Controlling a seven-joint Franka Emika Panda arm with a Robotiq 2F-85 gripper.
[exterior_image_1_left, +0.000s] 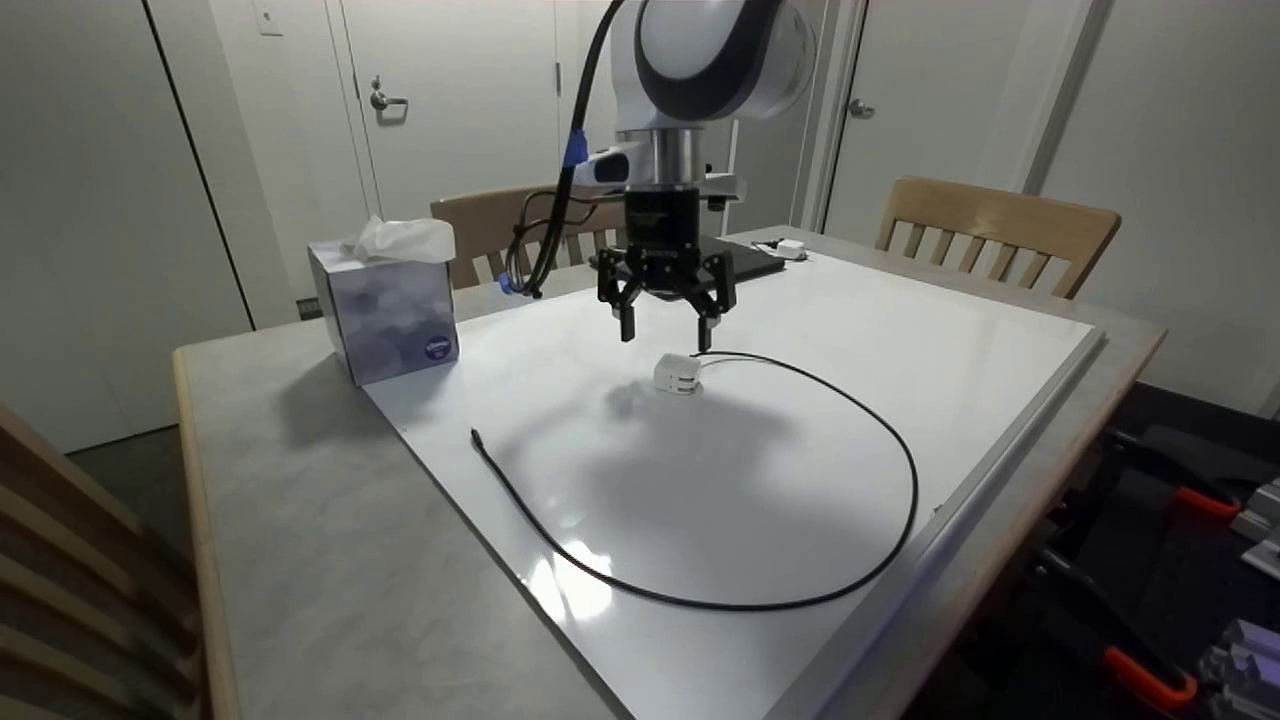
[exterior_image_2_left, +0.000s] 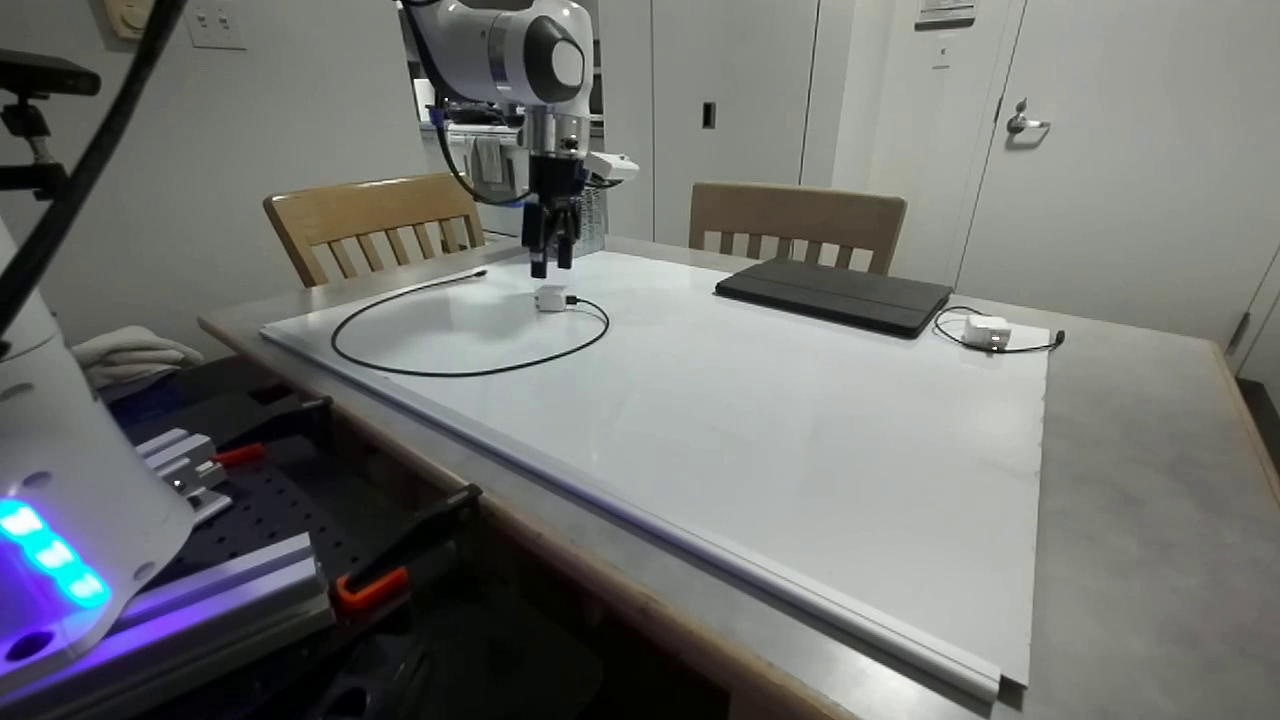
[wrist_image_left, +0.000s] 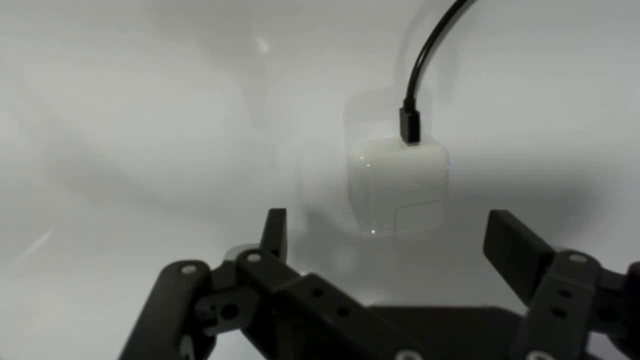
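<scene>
My pincer (exterior_image_1_left: 666, 330) is spread wide above a little white charger block (wrist_image_left: 400, 185), which sits on the shiny white board (exterior_image_1_left: 950, 330) with one end of a long black cord (exterior_image_1_left: 740, 607) right up against it. By the edge of the board I see a purple tissue box (exterior_image_1_left: 390, 310), but I can't read the lettering on its dark oval label (exterior_image_1_left: 438, 348). A sign (exterior_image_2_left: 945, 12) near the door (exterior_image_2_left: 1130, 180) at the back is too small to read.
</scene>
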